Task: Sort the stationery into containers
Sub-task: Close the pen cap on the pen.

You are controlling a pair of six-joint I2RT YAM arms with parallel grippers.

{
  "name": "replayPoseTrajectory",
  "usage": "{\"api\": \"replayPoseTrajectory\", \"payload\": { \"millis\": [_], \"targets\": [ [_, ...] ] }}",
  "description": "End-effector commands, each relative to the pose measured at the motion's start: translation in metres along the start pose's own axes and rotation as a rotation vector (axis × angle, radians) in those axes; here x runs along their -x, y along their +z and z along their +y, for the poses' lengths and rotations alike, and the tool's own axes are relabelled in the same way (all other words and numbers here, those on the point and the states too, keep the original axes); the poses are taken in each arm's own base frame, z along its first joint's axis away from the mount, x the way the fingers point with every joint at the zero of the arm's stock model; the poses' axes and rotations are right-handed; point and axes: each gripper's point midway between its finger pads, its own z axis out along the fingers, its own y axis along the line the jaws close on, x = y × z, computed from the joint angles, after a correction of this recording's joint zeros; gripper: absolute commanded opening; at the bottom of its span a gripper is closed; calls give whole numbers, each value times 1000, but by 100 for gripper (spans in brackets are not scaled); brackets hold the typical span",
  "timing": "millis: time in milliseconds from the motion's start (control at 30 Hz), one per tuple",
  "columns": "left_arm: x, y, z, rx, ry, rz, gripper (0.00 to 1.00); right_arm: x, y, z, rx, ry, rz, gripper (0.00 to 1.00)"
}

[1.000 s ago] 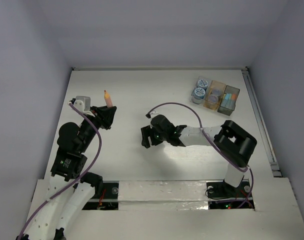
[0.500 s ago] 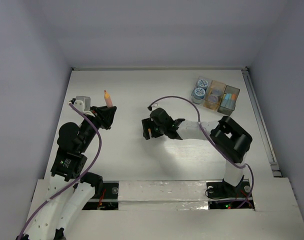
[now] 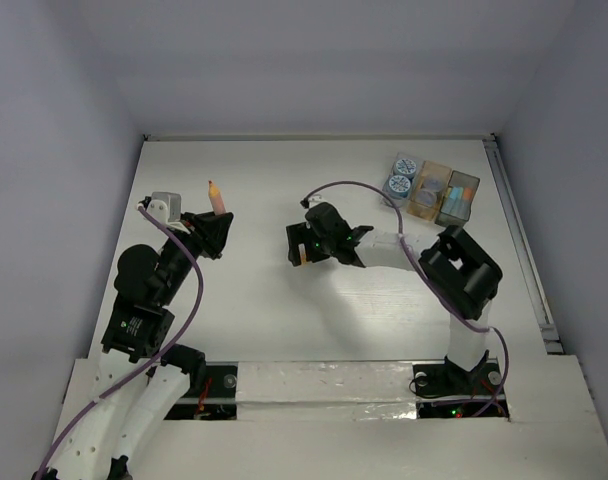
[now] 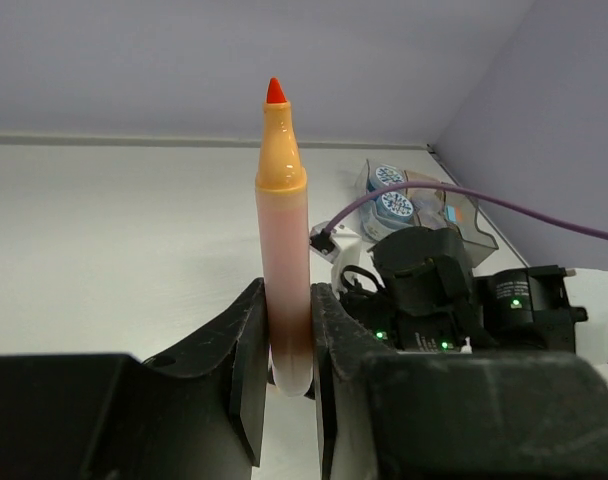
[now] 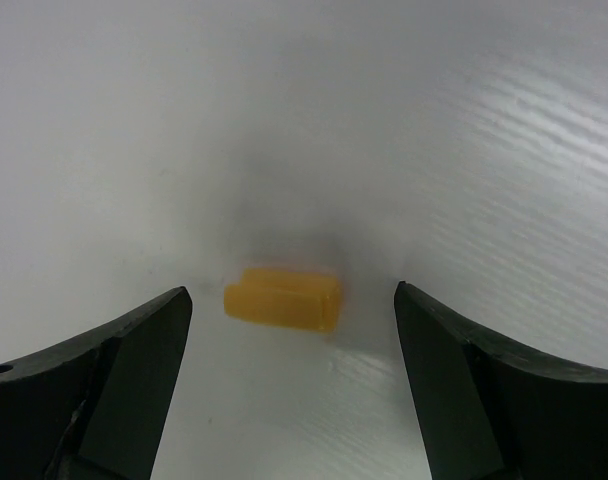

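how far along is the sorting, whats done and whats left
Done: the amber box and grey box already hold items. In hand: left end effector shut on the orange marker; right end effector open astride a yellow eraser bit on the table. Left: boxing both.

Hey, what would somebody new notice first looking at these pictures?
The orange marker stands out, pinched tip-outward in the shut left gripper on the left of the table. Near the middle, a small yellow block lies between the fingers of the open right gripper. Far right sit the amber box and grey box, with two blue-white rolls beside them.
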Motion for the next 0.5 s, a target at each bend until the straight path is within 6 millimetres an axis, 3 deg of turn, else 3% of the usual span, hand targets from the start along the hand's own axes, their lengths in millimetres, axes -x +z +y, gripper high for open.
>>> {"api": "replayPoseTrajectory", "payload": {
  "millis": [0,167,400,467],
  "targets": [
    [6,2,-6,-32,9,-26,0,1,-26,13,73,25,-11,89],
    [5,2,-6,-33,9,-24,0,-32,-34,45,145,-12,73,89],
    [5,2,-6,-31,8,-25,0,-23,-17,48,124,-9,66,89],
    [6,1,-6,-32,8,-28,0,-19,-10,37,58,-24,54,89]
  ]
}}
